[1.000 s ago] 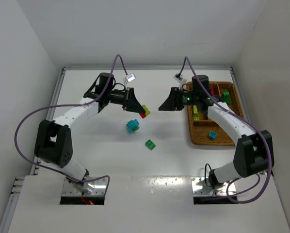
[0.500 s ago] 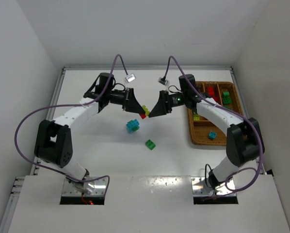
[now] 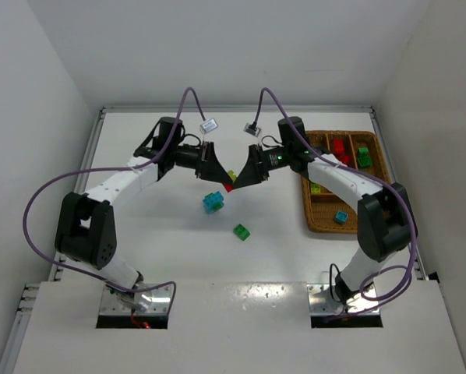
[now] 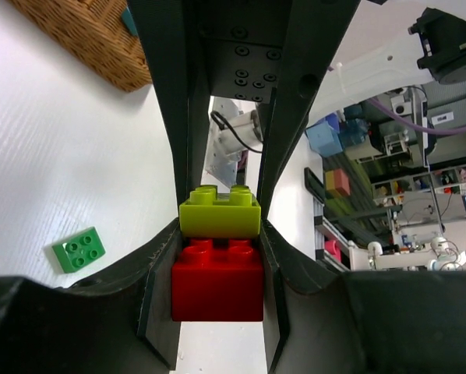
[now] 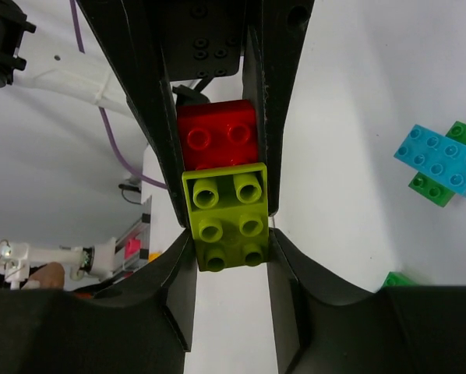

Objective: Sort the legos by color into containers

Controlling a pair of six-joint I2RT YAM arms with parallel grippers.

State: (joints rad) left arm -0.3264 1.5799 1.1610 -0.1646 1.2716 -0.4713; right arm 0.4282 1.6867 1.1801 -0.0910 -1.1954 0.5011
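Above white table, left claw grips red brick, right claw grips attached yellow-green brick.

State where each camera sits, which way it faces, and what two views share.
Top external: above and behind, looking down on both arms and the white table.
Left wrist: along the left gripper, toward the red studded plastic brick.
Right wrist: along the right gripper, toward the yellow-green studded plastic brick.
Shared: both wrist views show these stacked bricks.
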